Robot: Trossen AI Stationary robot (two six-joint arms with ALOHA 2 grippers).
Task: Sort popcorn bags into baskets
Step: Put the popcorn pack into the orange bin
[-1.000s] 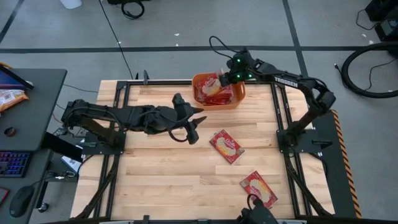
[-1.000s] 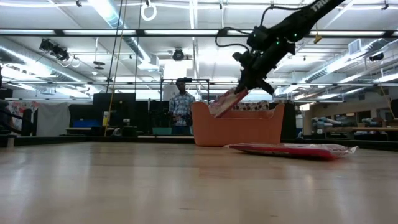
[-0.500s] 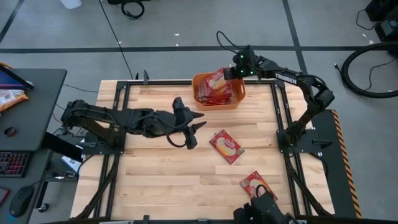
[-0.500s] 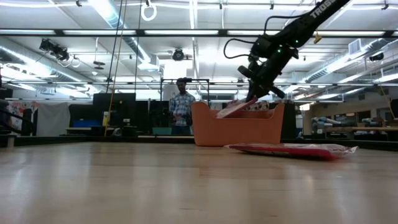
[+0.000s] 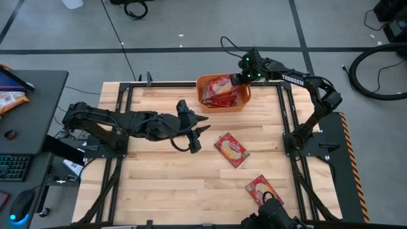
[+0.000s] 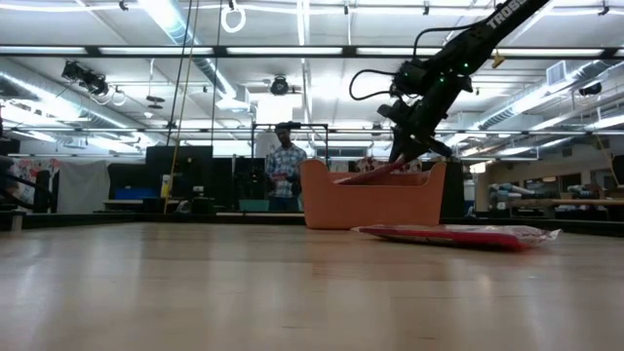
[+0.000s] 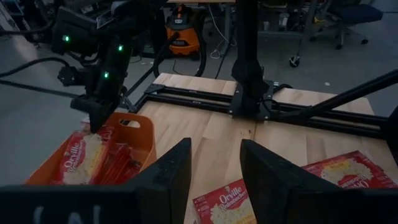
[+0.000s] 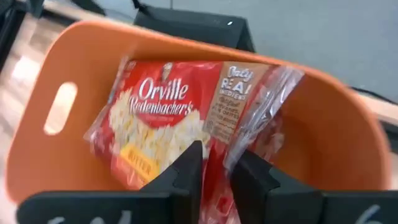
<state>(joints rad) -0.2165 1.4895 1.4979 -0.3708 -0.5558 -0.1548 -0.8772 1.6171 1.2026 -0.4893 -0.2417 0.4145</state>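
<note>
The orange basket point(image 5: 222, 93) stands at the table's far edge with several red popcorn bags inside. My right gripper point(image 5: 240, 78) hangs over its right end, opening on a popcorn bag point(image 8: 158, 118) that lies on top of the others, label up. In the low view this bag point(image 6: 375, 174) sits nearly level at the rim. Two more bags lie flat on the table, one at mid-table point(image 5: 231, 149) and one near the near edge point(image 5: 264, 193). My left gripper point(image 5: 198, 130) hovers open above the table, left of the mid-table bag point(image 7: 227, 202). My right gripper is letting go of the top bag's edge point(image 8: 217, 158) between the two fingers, coming from above and slanting down into the basket. The bag lies nearly flat on the other bags, label up, inside the basket point(image 8: 56, 81).
The table's dark frame rails point(image 5: 283, 121) run along its left and right sides. A dark object point(image 5: 270, 213) sits at the near edge, close to the nearest bag. Bare wood point(image 5: 159, 178) lies left of the two loose bags. A person point(image 6: 285, 166) stands in the room beyond the table.
My right gripper has moved toward the table's right edge and down over the basket. The bag it is releasing has gone from hanging tilted above the rim to lying nearly level on the bags inside.
</note>
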